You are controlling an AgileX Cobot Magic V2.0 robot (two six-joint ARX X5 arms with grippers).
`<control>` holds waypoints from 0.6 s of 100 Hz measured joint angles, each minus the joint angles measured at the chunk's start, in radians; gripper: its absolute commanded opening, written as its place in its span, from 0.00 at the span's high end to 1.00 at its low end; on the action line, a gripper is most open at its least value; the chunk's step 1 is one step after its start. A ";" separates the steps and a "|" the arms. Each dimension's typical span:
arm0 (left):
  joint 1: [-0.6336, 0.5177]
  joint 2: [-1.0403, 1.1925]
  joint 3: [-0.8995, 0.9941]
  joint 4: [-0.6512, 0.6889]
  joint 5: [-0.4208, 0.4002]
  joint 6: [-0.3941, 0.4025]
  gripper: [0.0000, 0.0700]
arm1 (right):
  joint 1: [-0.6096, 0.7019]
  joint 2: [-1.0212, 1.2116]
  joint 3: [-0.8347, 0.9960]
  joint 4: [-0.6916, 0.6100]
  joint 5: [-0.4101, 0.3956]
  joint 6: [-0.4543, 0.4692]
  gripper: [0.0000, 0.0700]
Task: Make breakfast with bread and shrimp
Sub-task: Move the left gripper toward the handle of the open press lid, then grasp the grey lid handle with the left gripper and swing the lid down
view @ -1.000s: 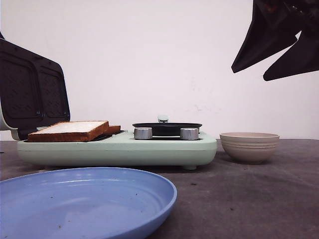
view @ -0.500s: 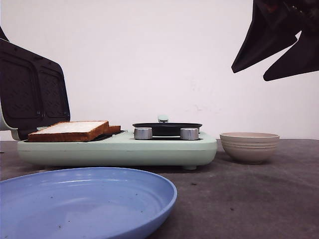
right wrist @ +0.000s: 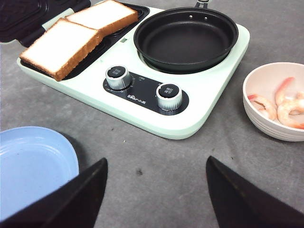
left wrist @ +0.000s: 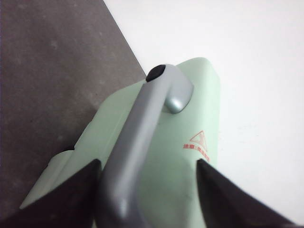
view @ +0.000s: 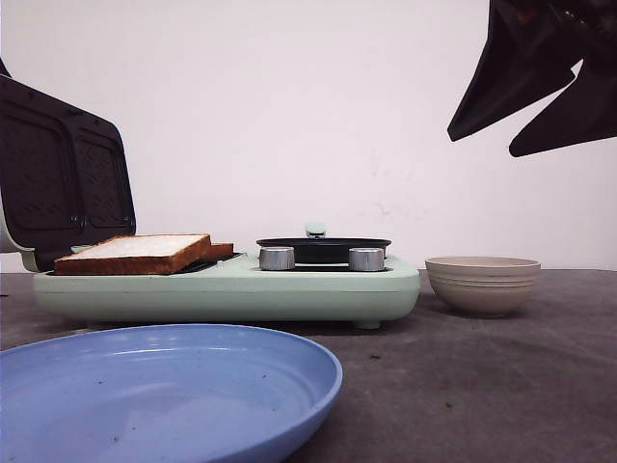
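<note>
Bread (right wrist: 78, 35) lies on the open sandwich plate, far left; shrimp (right wrist: 285, 102) unmoved in bowl (right wrist: 266, 121), right. Left gripper (left wrist: 147, 190) straddles lid handle (left wrist: 137, 142) — grip unclear. Right gripper (right wrist: 154, 190) open, empty. Pan (right wrist: 185, 40) bare — cooking not begun.

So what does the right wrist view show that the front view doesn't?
Only the right wrist view shows the shrimp lying in the bowl and the frying pan's bare inside. The front view shows more of the breakfast maker's raised lid. Both show the two bread slices, both knobs, and the blue plate.
</note>
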 measured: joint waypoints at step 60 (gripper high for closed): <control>0.000 0.005 0.000 -0.013 -0.004 0.012 1.00 | 0.000 0.000 0.000 0.000 0.000 0.000 0.43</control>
